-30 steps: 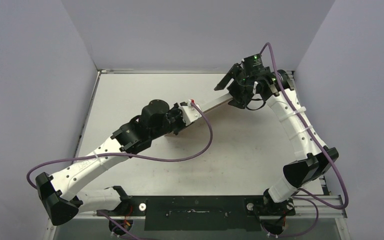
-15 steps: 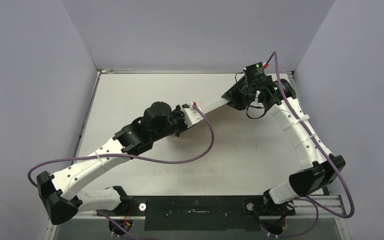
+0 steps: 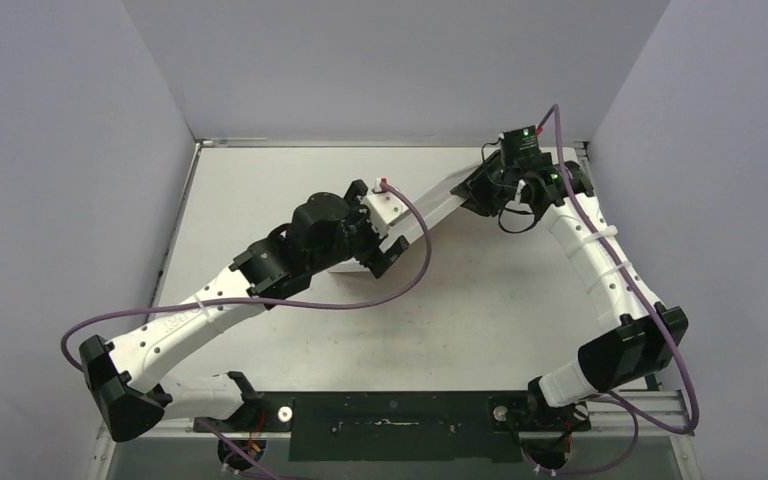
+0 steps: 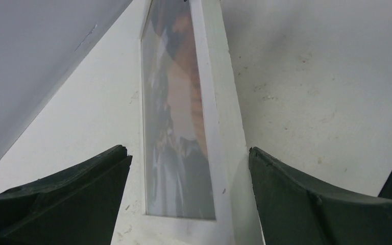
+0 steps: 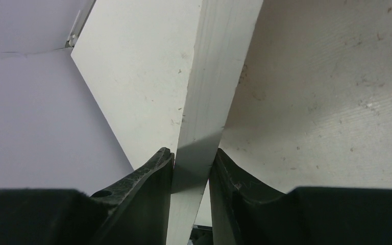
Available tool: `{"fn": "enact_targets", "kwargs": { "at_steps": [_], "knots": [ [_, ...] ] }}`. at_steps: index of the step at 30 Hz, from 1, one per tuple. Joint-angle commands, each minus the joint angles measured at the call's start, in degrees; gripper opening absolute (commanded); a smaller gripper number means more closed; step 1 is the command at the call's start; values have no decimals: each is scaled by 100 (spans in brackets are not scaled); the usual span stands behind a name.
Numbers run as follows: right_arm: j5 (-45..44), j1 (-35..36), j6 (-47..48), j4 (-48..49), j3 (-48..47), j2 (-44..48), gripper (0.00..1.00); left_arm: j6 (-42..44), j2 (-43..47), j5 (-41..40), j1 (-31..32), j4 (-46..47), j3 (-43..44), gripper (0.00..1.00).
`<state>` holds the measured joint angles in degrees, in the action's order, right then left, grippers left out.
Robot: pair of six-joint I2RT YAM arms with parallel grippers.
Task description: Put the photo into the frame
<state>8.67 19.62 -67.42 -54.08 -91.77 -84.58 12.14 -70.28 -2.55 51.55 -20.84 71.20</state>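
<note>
The frame (image 3: 438, 207) stands on its long edge across the middle of the table, a thin pale strip in the top view. My right gripper (image 3: 475, 193) is shut on its far end; in the right wrist view both fingers (image 5: 153, 173) press the pale rim (image 5: 219, 76). My left gripper (image 3: 380, 225) is open around the near end, its jaws apart on either side without touching. In the left wrist view the photo (image 4: 176, 117), orange-brown and dark bluish, shows inside the white rim (image 4: 214, 102), between my spread left gripper (image 4: 188, 153).
Lilac walls close the table (image 3: 260, 200) at the back and both sides. A purple cable (image 3: 415, 270) loops from the left wrist over the table beside the frame. The black base rail (image 3: 390, 425) runs along the near edge.
My left gripper has opened and let go of the frame's near end. My right gripper, open a second ago, has closed on the far end.
</note>
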Motion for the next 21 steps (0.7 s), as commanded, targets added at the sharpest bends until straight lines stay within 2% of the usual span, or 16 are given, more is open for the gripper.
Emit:
{"fn": "enact_targets", "kwargs": {
  "at_steps": [1,3,6,11,21],
  "knots": [
    [447,-329,1170,721,-427,-337,16,-778,77,429,-91,485,289,87],
    [626,-450,1623,670,-618,-476,15,-1130,102,600,-193,675,270,96],
    [1177,-673,2075,907,-641,-578,15,-1944,-13,836,-583,714,351,97],
    [1840,-985,2632,1124,-352,-661,16,-3253,-433,1452,-1801,347,346,97],
    [2767,-1428,3424,1786,604,-496,19,-3611,-996,1252,-3013,-565,2,97]
  ]
}}
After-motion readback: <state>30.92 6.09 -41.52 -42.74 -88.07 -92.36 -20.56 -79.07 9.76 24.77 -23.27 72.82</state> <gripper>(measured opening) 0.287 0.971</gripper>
